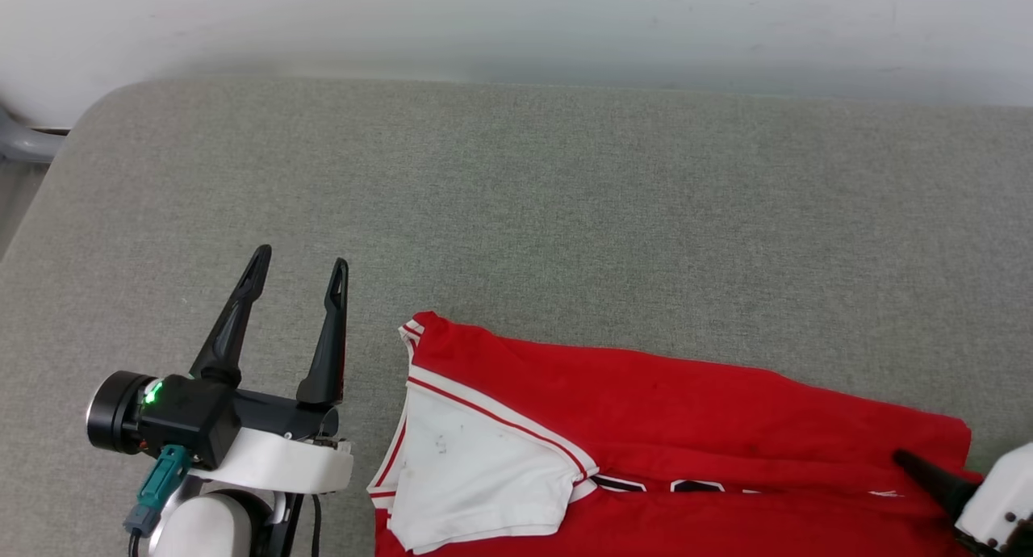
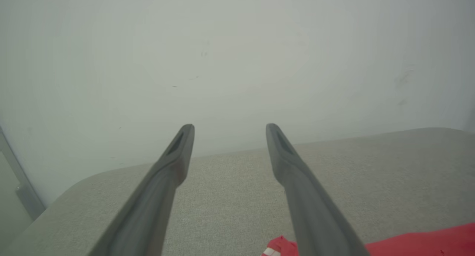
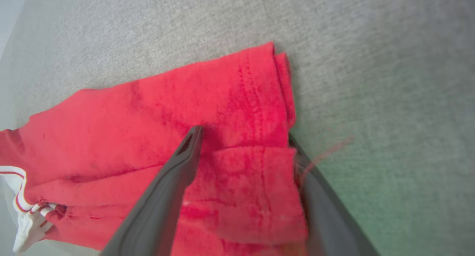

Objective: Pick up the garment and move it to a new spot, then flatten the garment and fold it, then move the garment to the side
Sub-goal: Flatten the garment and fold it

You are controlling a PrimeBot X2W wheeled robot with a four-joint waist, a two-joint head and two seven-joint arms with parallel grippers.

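The garment (image 1: 686,404) is soft matt cloth, the cushion (image 1: 516,202) coarse woven fabric, the fingers (image 1: 328,347) of the left gripper (image 1: 303,262) smooth plastic.

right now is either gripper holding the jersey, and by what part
Nothing is held. The left gripper is open beside the red jersey. The right gripper is open too, set astride the jersey's folded hem end without clamping it.

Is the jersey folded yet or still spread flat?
Partly folded: the garment lies in layers, a red flap overlapping the numerals, hem edges doubled at its right end. Its near part is out of frame.
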